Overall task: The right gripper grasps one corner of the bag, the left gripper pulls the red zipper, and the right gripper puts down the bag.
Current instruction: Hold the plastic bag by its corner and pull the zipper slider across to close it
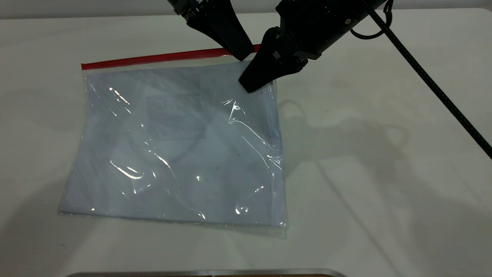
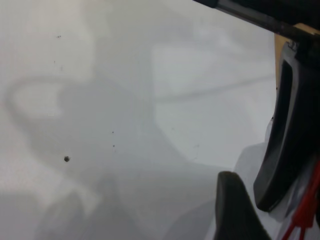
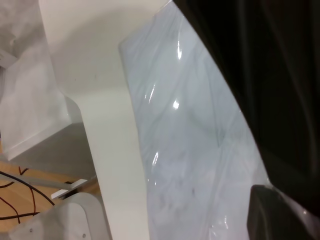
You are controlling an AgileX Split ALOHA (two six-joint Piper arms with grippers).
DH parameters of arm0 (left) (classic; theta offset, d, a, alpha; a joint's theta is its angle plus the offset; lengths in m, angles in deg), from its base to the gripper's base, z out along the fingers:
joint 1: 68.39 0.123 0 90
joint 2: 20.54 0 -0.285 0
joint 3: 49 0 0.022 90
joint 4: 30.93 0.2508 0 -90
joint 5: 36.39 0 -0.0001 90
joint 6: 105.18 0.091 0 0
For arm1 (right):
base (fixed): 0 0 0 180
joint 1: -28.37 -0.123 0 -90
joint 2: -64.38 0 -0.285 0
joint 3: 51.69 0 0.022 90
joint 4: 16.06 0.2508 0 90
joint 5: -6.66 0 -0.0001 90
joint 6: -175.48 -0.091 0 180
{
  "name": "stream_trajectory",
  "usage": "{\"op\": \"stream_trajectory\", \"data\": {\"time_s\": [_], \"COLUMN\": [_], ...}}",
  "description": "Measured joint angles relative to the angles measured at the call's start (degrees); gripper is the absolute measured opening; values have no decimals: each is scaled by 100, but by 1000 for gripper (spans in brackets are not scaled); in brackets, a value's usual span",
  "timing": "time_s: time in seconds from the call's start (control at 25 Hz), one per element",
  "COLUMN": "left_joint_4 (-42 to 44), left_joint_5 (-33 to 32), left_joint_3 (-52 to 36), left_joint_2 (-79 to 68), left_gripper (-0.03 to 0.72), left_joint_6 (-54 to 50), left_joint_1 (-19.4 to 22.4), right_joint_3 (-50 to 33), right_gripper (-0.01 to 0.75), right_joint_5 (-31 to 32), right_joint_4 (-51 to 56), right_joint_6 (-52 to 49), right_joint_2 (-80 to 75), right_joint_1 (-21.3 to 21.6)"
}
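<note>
Exterior view: bag [image 1: 173, 142] held up off table [image 1: 384, 154] at zipper end; red zipper [image 1: 153, 58] along far edge. Right gripper [image 1: 255, 80] pinches the corner of the bag [image 1: 269, 86]. Left gripper [image 1: 240, 54] at zipper's right end; grip cannot be told.

Left wrist view: fingers [image 2: 285, 150] apart beside red strip; pull judged pending.

Right wrist view: bag under jaw; set-down remains.
</note>
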Motion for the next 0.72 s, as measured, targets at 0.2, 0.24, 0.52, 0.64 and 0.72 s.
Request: {"op": "stream_trajectory", "data": {"time_s": [0.2, 0.24, 0.52, 0.64, 0.72], "left_joint_4": [-214, -243, -256, -256, -256], "left_joint_5": [0, 0, 0, 0, 0], "left_joint_3": [0, 0, 0, 0, 0], "left_joint_2": [-4, -4, -19, -19, -19], "left_gripper": [433, 431, 387, 332, 294], "left_joint_6": [0, 0, 0, 0, 0], "left_joint_1": [0, 0, 0, 0, 0], "right_joint_3": [0, 0, 0, 2, 2], "right_gripper": [34, 34, 34, 34, 34], "right_joint_5": [0, 0, 0, 0, -5], "right_joint_4": [54, 54, 58, 68, 73], "right_joint_6": [0, 0, -5, -5, -5], "right_joint_2": [0, 0, 0, 0, 0], "right_joint_1": [0, 0, 0, 0, 0]}}
